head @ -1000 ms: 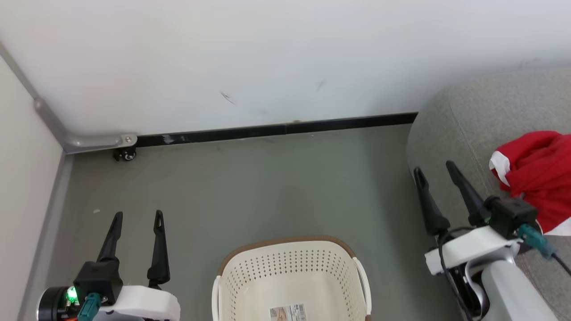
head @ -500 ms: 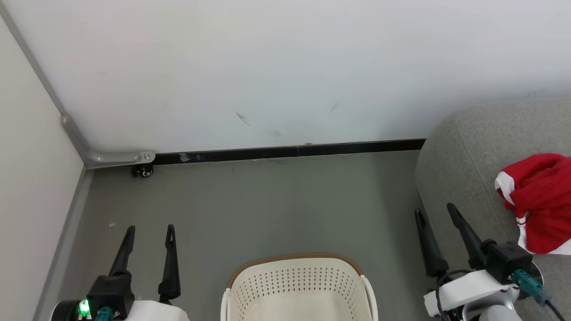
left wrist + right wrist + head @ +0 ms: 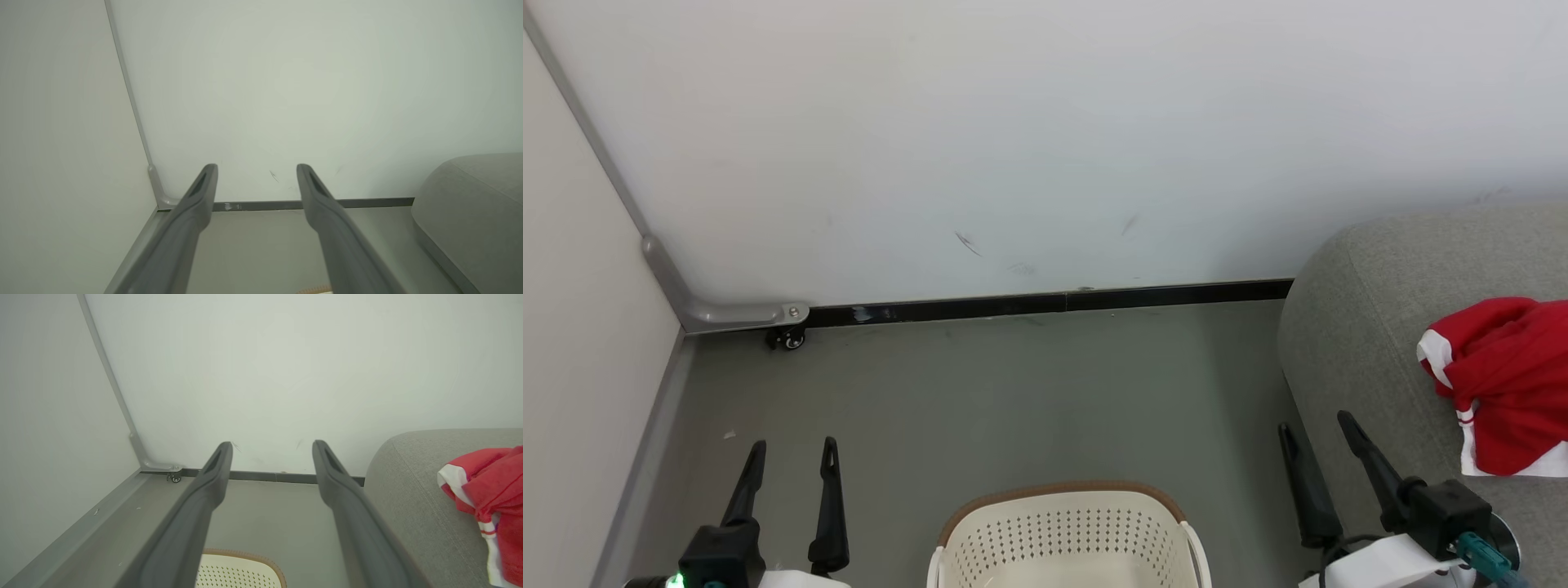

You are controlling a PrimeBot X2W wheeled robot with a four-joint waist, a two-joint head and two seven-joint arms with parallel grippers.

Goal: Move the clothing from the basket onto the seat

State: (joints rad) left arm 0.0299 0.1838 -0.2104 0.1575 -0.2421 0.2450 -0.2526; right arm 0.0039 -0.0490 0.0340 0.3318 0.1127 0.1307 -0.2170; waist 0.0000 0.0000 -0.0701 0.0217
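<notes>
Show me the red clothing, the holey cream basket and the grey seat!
red and white clothing (image 3: 1515,376), head view, red folds
cream perforated plastic basket (image 3: 1062,535), head view, back wall
grey fabric seat (image 3: 1364,351), head view, rounded corner

Rear wall (image 3: 1045,122): white and flat. Low on it are a short dark scuff (image 3: 968,242) and, well to its right, a fainter streak (image 3: 1129,224). A black baseboard (image 3: 1045,304) runs along the wall's foot, with a pale smear near its left end.

Floor (image 3: 1013,400): plain grey-green, matte — one small pale speck (image 3: 729,434) lies near the left edge.

Left side: a cream panel (image 3: 572,367) edged by a grey metal rail (image 3: 727,314). The rail descends the corner and bends to run level up to the baseboard's left end, fixed there by a screw (image 3: 792,310). Just beneath that end — a small black caster (image 3: 788,338), at floor level.
</notes>
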